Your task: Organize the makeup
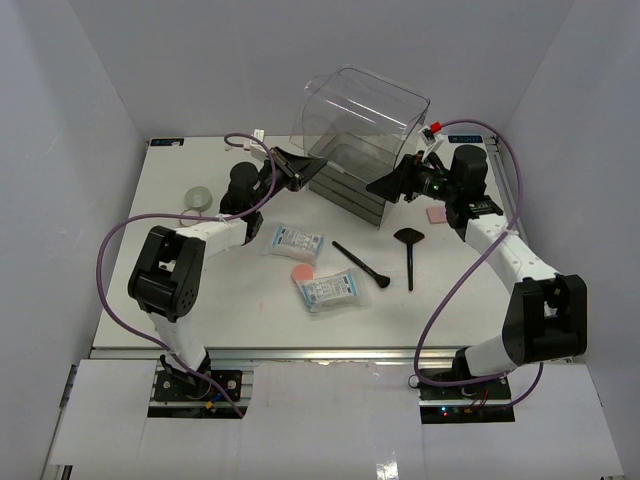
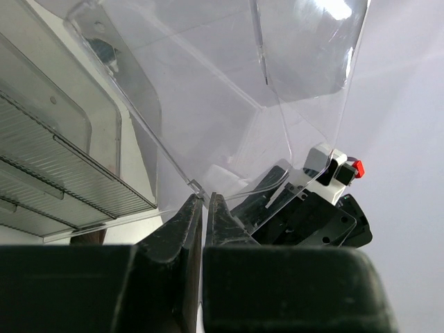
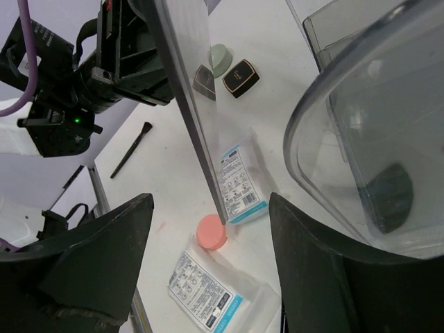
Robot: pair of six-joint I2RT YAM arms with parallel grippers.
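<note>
- Counter (image 1: 200, 300): white. The makeup lies loose across its middle, and none of it looks sorted yet.
- Clear box (image 1: 350, 195) with grey drawers sits at the counter's 12 o'clock. Its clear lid (image 1: 365, 105) is tipped up and back.
- Left pincer (image 2: 206, 198) is at the box's 9 o'clock, closed tight. Its tips are on the lid's lower corner and appear to pinch it.
- Right pincer (image 3: 209, 201) is at the box's 3 o'clock, spread wide and holding nothing. In its wrist view the lid's thin edge runs between the fingers.
- Upper sachet (image 1: 292, 240) and lower sachet (image 1: 330, 290) lie at 6 o'clock from the box.
- Plain brush (image 1: 360, 265) and fan brush (image 1: 410, 250) lie at 5 o'clock.
- Pink round puff (image 1: 302, 272) lies between the sachets.
- Pink square puff (image 1: 436, 213) lies at 3 o'clock beside the right arm.
- Pale round pad (image 1: 198, 197) lies far out at 9 o'clock.
- Step, as I judge it: holding the lid up before loading. Release the left pinch without twisting the thin plastic. Close the right pincer on the lid edge to take over holding it.
</note>
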